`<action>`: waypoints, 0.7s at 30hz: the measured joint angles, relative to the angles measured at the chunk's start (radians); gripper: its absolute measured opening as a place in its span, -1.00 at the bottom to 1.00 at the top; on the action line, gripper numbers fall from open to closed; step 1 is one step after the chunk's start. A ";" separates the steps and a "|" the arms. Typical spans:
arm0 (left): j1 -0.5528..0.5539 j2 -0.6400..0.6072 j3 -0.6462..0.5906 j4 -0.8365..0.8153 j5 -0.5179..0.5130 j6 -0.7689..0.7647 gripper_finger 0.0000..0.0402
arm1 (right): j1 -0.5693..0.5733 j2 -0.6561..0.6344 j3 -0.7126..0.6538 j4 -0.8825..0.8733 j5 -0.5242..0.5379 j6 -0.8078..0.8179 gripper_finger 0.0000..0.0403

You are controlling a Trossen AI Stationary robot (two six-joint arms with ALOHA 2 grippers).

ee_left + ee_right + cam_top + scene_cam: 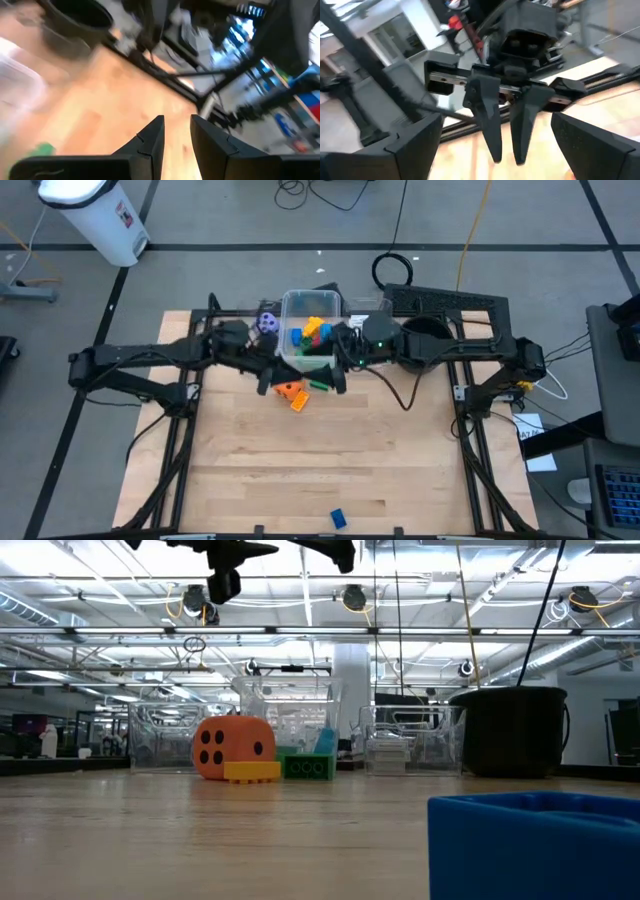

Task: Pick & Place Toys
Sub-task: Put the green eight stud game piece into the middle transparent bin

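An orange die (289, 390) (232, 747) rests on the wooden table with a yellow block (298, 403) (252, 772) and a green block (318, 385) (308, 767) against it. A purple die (267, 322) lies left of the clear tub (290, 302), which holds several coloured blocks (312, 332). A blue block (338, 520) (535, 845) lies by the near edge. My left gripper (284, 376) (177, 145) and right gripper (326, 370) (500, 142) hang above the orange die, tips facing each other. The left shows a narrow empty gap; the right is wide open and empty.
A black round pot (425, 338) (510, 730) stands right of the tub at the table's far side. Bare wood stretches from the orange die to the near edge. Cables trail over the right arm (400, 385).
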 joint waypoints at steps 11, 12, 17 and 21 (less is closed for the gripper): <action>-0.185 0.033 0.000 -0.218 -0.105 -0.045 -0.52 | 0.086 0.000 -0.050 0.001 0.002 0.088 0.81; -0.203 0.033 0.000 -0.251 -0.123 -0.049 -0.52 | 0.101 0.000 -0.050 0.001 0.026 0.089 0.81; -0.308 0.033 0.000 -0.363 -0.201 -0.096 -0.52 | 0.173 0.000 -0.050 -0.027 0.255 0.090 0.81; -0.413 0.033 0.000 -0.413 -0.329 -0.150 -0.52 | 0.225 0.000 -0.050 -0.085 0.415 0.121 0.81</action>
